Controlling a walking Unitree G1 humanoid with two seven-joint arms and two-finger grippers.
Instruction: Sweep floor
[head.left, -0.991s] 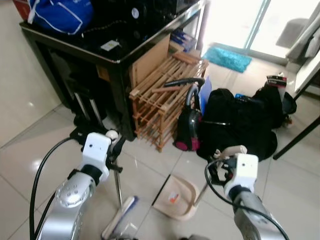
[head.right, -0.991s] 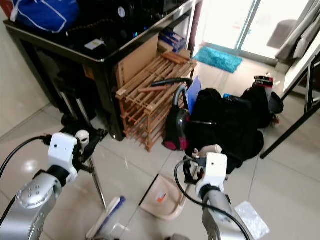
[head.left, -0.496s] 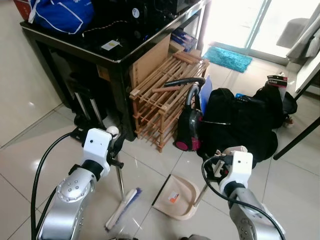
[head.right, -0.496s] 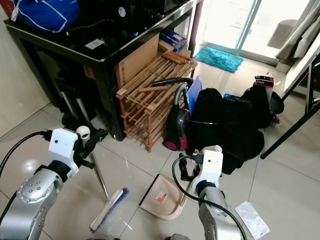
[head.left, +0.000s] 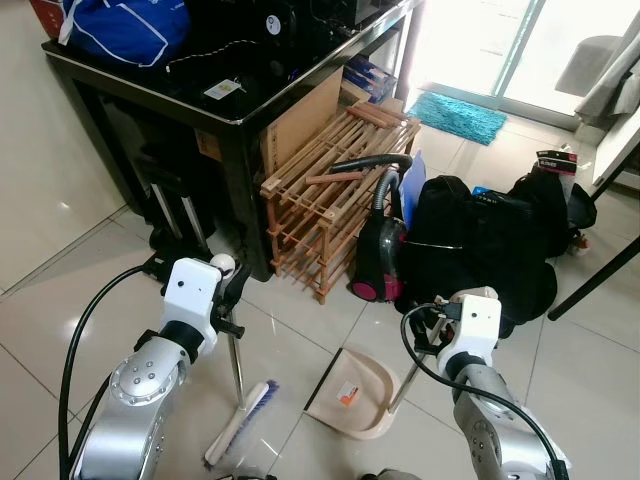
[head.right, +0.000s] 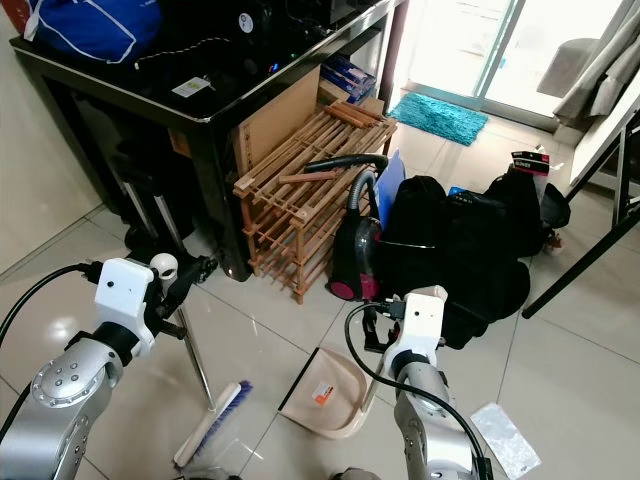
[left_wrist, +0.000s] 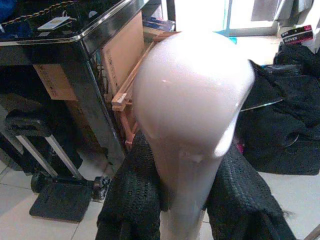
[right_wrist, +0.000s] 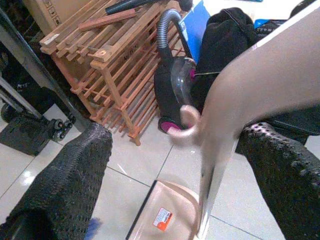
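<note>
Ahead of the left hand (head.left: 228, 285) stands the black desk (head.left: 240, 125), its leg close by and a folded luggage trolley (head.left: 175, 215) beneath it; to that hand's left the floor tiles (head.left: 50, 300) lie open. Between the two hands the broom head (head.left: 240, 425) and the beige dustpan (head.left: 352, 395) lie on the floor, a narrow strip of tile apart. Ahead of the right hand (head.left: 440, 325) a wooden rack (head.left: 320, 195), a canister vacuum (head.left: 378, 260) and black bags (head.left: 490, 245) crowd together. Bare tile opens to its right.
</note>
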